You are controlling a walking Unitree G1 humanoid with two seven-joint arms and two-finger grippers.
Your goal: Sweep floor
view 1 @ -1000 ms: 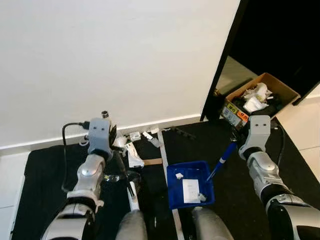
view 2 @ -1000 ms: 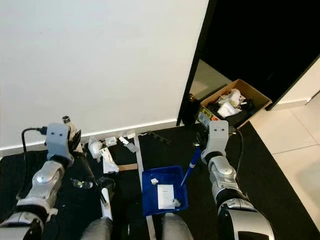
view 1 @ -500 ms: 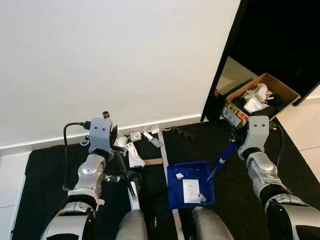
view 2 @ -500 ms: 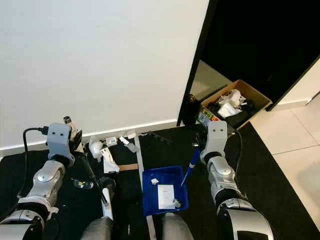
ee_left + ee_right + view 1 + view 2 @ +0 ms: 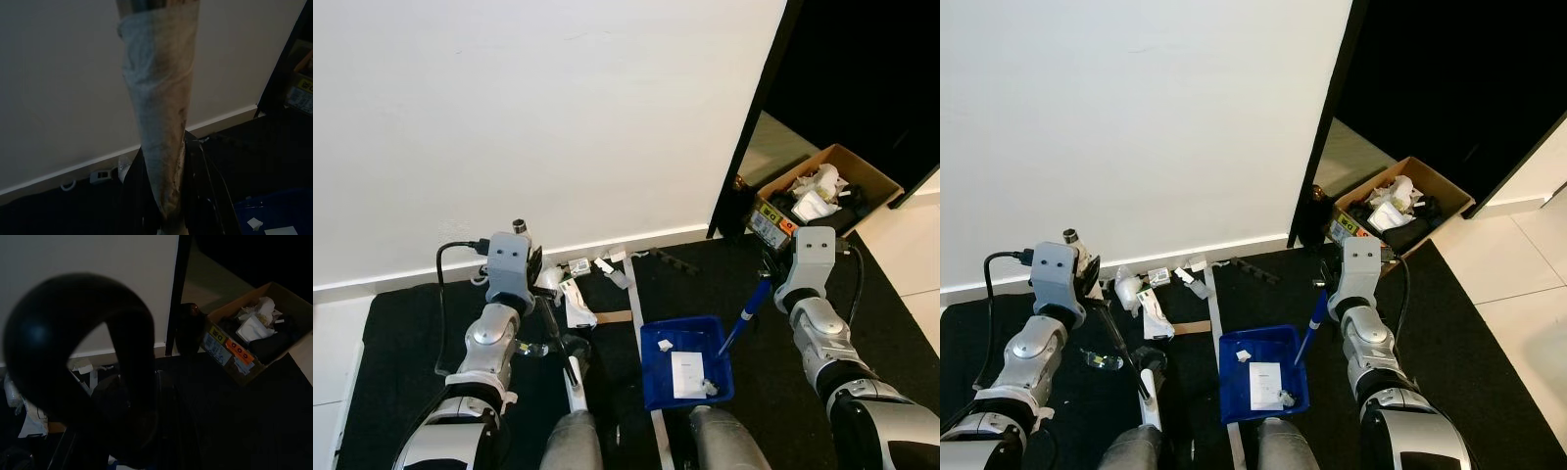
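Looking down at the black floor mat, you see the blue rectangular plastic dustpan lying just in front of the robot's feet, with a white paper slip and a few small white scraps inside it. Its long blue handle rises at a slant from the pan's right edge up to your right gripper, which is clamped on the handle's upper end; in the right wrist view the dark looped end of the handle sits close before the lens.

Your left gripper is closed on the thin black broom stick, whose lower white part reaches the mat left of the dustpan, well apart from it. In the left wrist view the stick is wrapped in a worn beige sleeve.

Beyond the broom, a scatter of white paper and plastic litter lies along the white wall's skirting. Off to the right, past the black door frame, an open brown cardboard box holds crumpled rubbish.
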